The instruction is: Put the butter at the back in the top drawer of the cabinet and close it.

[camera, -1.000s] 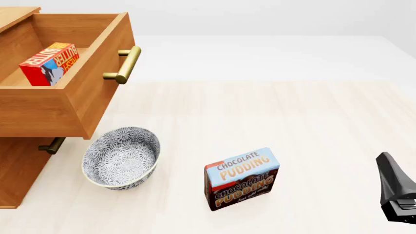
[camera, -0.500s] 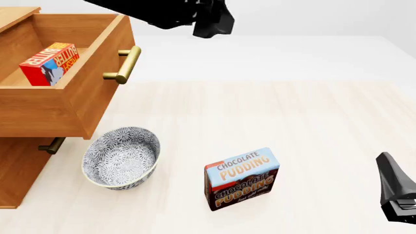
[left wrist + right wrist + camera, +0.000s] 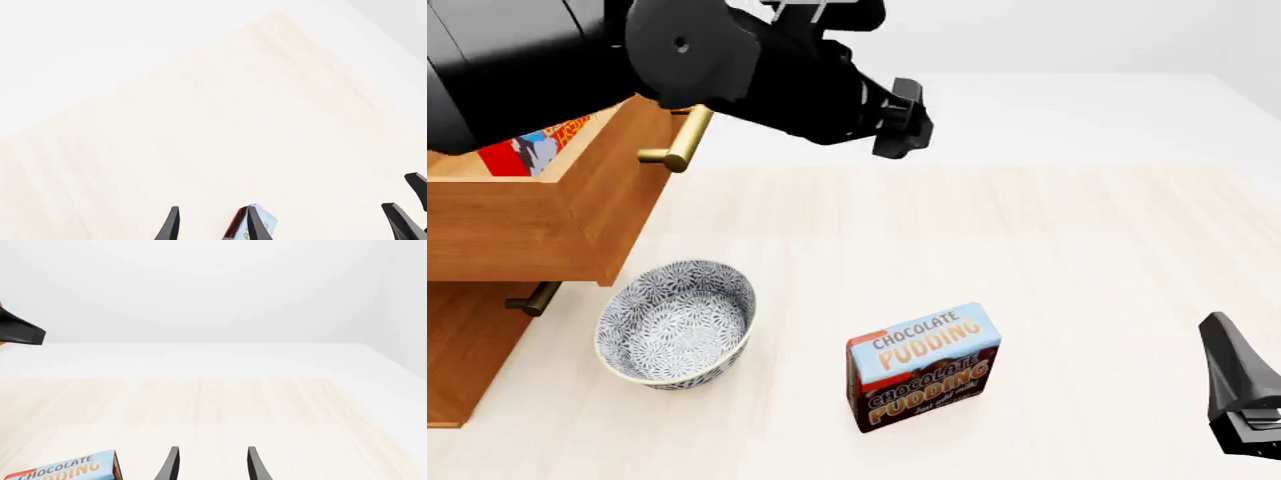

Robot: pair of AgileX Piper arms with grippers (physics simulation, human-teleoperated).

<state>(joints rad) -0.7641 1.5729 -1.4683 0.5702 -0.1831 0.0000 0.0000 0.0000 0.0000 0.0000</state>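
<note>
The butter (image 3: pixel 523 152), a red box, lies inside the open top drawer (image 3: pixel 574 225) of the cabinet (image 3: pixel 465 350). My left arm hides part of it. The drawer stands pulled out, and its brass handle (image 3: pixel 678 142) shows just below the arm. My left gripper (image 3: pixel 904 122) hangs above the table to the right of the drawer. In the left wrist view its fingers (image 3: pixel 172 226) are apart, so the left gripper (image 3: pixel 212 210) is open and empty. My right gripper (image 3: pixel 1228 345) rests low at the front right, and the right gripper (image 3: pixel 211 450) is also open and empty.
A patterned bowl (image 3: pixel 677 320) sits on the table under the drawer's front. A Chocolate Pudding box (image 3: pixel 924 365) stands upright near the front middle, also seen as the pudding box (image 3: pixel 67 471) and pudding box (image 3: pixel 259 220). A lower drawer handle (image 3: pixel 531 298) sticks out beneath the open drawer.
My left arm has swung down from the top into the front view and now covers part of the drawer and butter. The right arm has not moved.
</note>
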